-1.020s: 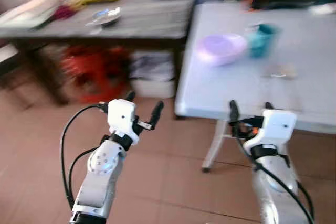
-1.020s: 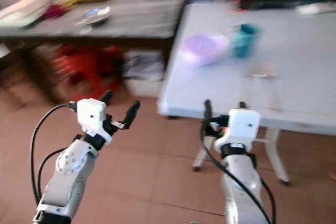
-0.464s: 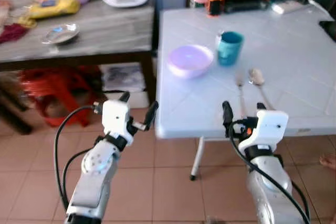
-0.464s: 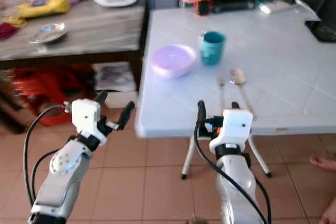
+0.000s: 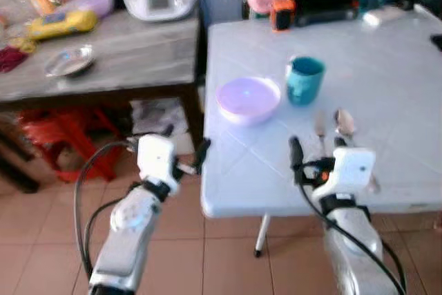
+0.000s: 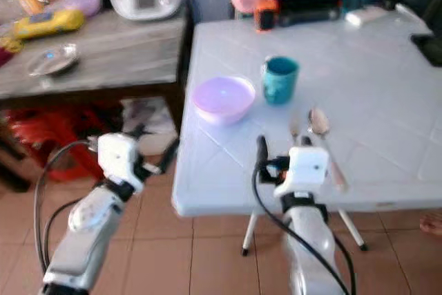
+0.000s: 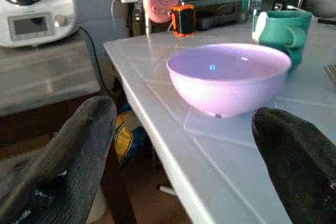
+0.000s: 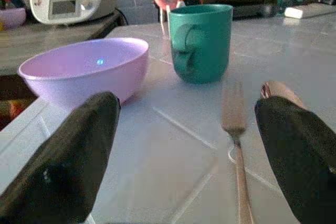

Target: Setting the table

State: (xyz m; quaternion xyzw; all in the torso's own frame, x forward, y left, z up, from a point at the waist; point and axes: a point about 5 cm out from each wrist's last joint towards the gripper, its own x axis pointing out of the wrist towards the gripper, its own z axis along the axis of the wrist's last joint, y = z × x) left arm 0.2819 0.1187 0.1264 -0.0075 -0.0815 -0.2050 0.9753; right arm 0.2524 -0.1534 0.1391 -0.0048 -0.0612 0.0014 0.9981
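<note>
facing the white table (image 5: 387, 53), both claws spread before bowl (image 5: 248, 99) and mug (image 5: 304, 80).

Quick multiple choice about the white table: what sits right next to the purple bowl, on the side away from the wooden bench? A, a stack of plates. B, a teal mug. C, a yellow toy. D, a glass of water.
B: a teal mug stands beside the purple bowl on the white table, with a fork and a spoon lying just nearer the robot.
</note>
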